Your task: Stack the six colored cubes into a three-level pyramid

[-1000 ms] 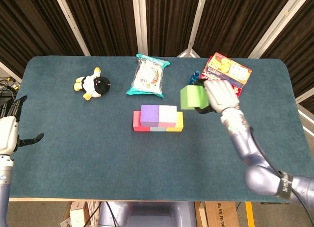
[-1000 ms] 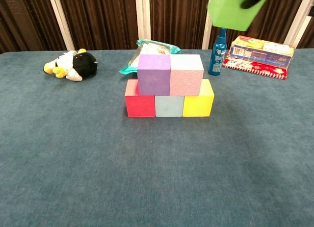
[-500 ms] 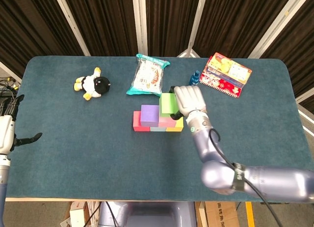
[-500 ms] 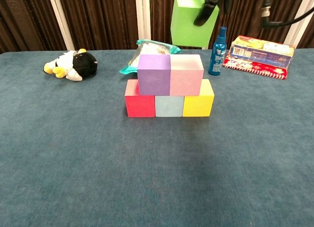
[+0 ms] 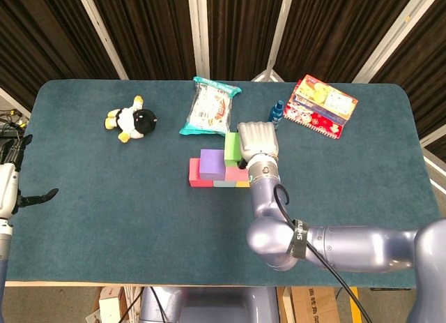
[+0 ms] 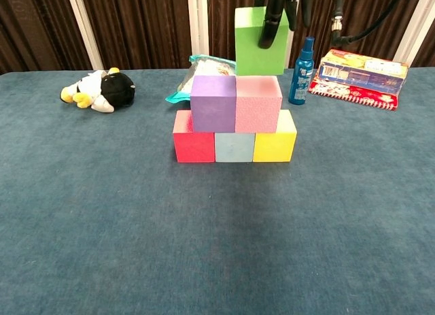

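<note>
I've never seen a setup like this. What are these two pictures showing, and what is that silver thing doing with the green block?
It is a robot with two arms, each ending in a hand with fingers. One picture looks down from its head, the other looks forward from its chest.

The right hand holds the green cube just above the pink cube, which stands beside a purple cube. Under them sit the red cube, grey cube and yellow cube. The left hand waits at the table edge, holding nothing.

Also lying there: a plush penguin, a snack bag, a blue spray bottle and a colourful box.
</note>
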### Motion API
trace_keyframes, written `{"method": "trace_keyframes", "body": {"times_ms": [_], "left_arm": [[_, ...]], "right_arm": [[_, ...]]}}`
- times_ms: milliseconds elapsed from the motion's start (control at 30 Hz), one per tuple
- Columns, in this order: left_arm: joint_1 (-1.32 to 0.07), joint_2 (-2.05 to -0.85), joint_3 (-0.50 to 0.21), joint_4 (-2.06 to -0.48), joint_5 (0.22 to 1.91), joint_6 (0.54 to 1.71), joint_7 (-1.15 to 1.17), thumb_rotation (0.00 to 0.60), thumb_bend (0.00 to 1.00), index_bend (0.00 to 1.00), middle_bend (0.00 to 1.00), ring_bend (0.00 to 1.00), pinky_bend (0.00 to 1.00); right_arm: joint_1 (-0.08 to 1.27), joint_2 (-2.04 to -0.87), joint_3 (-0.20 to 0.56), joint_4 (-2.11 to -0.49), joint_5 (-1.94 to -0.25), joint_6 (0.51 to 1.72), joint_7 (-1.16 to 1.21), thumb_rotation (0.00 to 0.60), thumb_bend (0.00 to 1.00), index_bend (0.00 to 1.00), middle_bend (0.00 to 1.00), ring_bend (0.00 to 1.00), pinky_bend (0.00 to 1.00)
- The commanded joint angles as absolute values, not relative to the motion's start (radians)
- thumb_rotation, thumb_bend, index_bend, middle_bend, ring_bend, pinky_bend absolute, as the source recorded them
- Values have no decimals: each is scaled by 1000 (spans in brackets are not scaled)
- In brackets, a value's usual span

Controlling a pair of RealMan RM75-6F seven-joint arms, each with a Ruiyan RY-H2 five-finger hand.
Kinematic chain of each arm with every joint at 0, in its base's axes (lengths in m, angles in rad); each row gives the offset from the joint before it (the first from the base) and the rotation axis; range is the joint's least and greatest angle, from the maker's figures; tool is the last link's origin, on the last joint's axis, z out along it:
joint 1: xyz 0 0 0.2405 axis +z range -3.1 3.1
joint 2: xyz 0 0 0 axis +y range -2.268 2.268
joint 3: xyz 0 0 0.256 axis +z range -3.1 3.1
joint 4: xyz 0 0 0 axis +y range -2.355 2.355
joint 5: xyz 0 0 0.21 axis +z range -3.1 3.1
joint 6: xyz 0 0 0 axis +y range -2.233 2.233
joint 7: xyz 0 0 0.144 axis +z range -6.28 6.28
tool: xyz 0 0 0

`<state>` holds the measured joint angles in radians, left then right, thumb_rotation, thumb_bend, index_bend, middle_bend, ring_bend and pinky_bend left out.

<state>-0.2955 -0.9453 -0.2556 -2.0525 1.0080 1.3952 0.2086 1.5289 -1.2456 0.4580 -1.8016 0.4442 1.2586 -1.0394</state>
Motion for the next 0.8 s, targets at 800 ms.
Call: {"method": "trace_keyframes", "body": {"times_ms": [800], "left_arm": [[-295,-930,-260,-2058,1002,1389,182,600,136,10,89,14,38]], "right_arm": [[1512,-1326,527,-1764,432,1269,-1101,600,262,445,528,508,441]]}}
